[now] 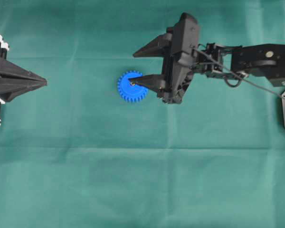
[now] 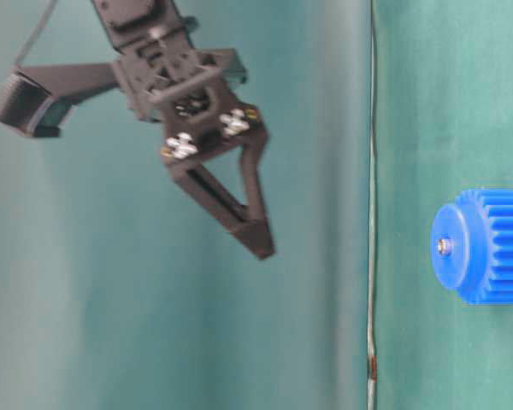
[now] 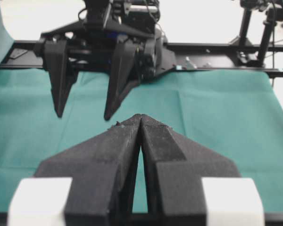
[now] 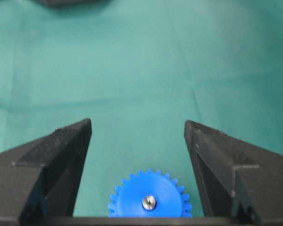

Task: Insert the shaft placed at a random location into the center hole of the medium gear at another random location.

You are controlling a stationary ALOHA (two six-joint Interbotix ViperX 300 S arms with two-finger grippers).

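Medium gear (image 1: 131, 87) flat on the green cloth (image 1: 133, 180), with the shaft (image 4: 149, 202) seated upright in its center hole. Right gripper (image 1: 135, 67), jaws spread wide and empty, apparently raised above the gear. Left gripper (image 1: 43, 83), jaws closed, well apart from the gear.

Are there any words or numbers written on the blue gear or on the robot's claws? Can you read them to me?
None: no words, numbers or signs can be read in any view.
The medium gear is plain blue, with the shaft showing silver in its middle.
The right gripper and the left gripper are plain black.
The green cloth has no print.
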